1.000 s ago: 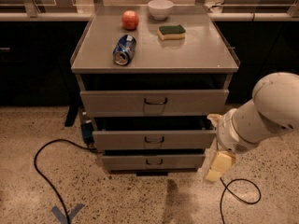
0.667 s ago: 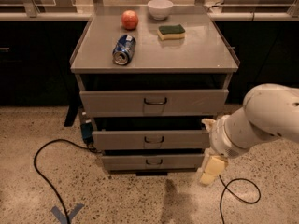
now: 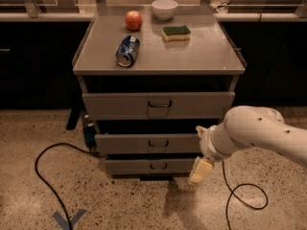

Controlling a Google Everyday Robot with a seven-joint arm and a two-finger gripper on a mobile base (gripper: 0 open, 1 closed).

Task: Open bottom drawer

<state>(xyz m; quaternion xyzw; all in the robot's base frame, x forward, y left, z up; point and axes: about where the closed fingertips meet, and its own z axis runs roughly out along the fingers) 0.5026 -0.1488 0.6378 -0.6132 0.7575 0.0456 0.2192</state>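
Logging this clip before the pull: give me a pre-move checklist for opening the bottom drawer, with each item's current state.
1. Target found: ok, the bottom drawer is the lowest, slimmest front.
2. Handle reachable: ok, its handle shows uncovered at centre.
3. Gripper on handle: not ok, the gripper hangs by the drawer's right end.
4. Drawer pulled out: not ok, its inside does not show.
5. Top load steady: cannot tell, the can lies on its side.

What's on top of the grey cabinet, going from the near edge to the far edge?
Near to far: blue soda can lying on its side → yellow-green sponge → red apple → white bowl. The gripper hangs below, by the right end of the bottom drawer.
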